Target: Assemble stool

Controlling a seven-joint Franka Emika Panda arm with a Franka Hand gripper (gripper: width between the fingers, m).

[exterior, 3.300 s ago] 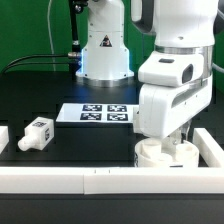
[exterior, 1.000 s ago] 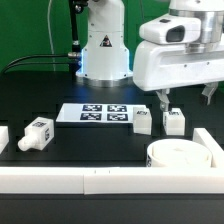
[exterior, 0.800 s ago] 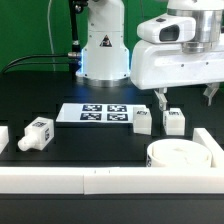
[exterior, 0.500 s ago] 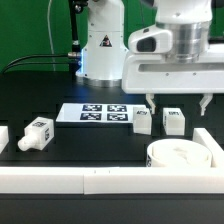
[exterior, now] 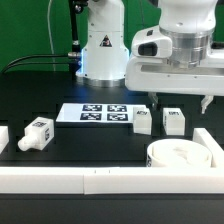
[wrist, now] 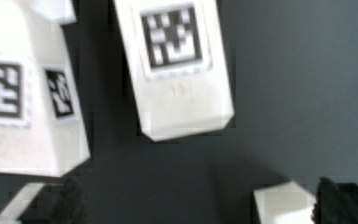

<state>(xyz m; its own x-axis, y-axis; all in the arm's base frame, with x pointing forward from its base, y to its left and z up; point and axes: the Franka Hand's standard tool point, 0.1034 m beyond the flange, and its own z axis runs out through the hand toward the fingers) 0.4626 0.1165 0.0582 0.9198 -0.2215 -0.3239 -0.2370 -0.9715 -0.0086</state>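
Observation:
The stool's round white seat lies near the front rail on the exterior view's right. Two short white tagged legs lie side by side behind it. A third leg lies far over on the exterior view's left. My gripper hangs open above the right-hand leg of the pair, one dark fingertip to each side, touching nothing. The wrist view looks down on both legs, with the gripper empty between its fingers.
The marker board lies flat in the middle of the black table. White border rails run along the front and the exterior view's right. The arm's base stands at the back.
My gripper has risen off the seat, leaving it by the front rail. Over the last second the hand has turned above the two legs, its jaws staying open.

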